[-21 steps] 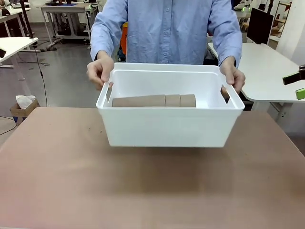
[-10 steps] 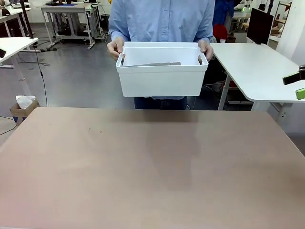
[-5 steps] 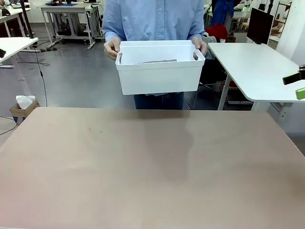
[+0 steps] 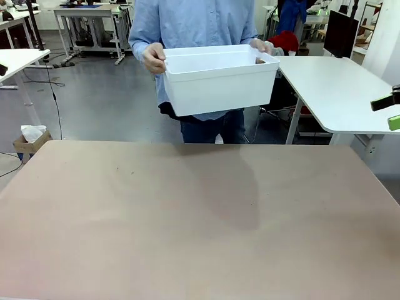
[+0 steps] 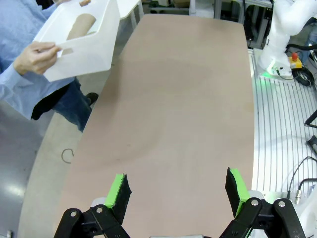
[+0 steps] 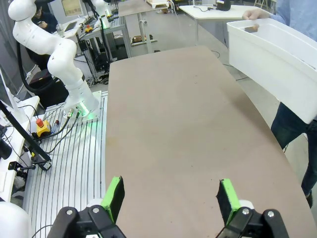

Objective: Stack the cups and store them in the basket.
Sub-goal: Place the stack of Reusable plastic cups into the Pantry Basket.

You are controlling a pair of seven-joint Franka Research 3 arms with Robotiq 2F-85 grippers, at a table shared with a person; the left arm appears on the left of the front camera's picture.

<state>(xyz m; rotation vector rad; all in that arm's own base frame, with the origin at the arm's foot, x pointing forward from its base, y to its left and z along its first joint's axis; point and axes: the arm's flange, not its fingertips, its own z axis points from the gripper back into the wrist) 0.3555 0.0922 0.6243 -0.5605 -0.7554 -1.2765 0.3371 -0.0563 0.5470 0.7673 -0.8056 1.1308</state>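
Note:
A person in a blue shirt stands beyond the table's far edge and holds the white basket (image 4: 220, 80) up in both hands, off the table and tilted. In the left wrist view the basket (image 5: 89, 47) shows a cardboard tube (image 5: 80, 27) lying inside it. The right wrist view has the basket (image 6: 277, 62) at its upper right. My left gripper (image 5: 178, 191) is open above the near end of the table, nothing between its green pads. My right gripper (image 6: 169, 198) is open too, also over bare table.
The brown table (image 4: 200, 219) spreads wide below both grippers. A white side table (image 4: 337, 87) stands at the right behind it. The other arm's white base (image 6: 64, 64) stands at the table's end on a slatted metal floor.
The person lifted the basket off the table, stepped back with it and has now turned it slightly to the right. Neither gripper moved.

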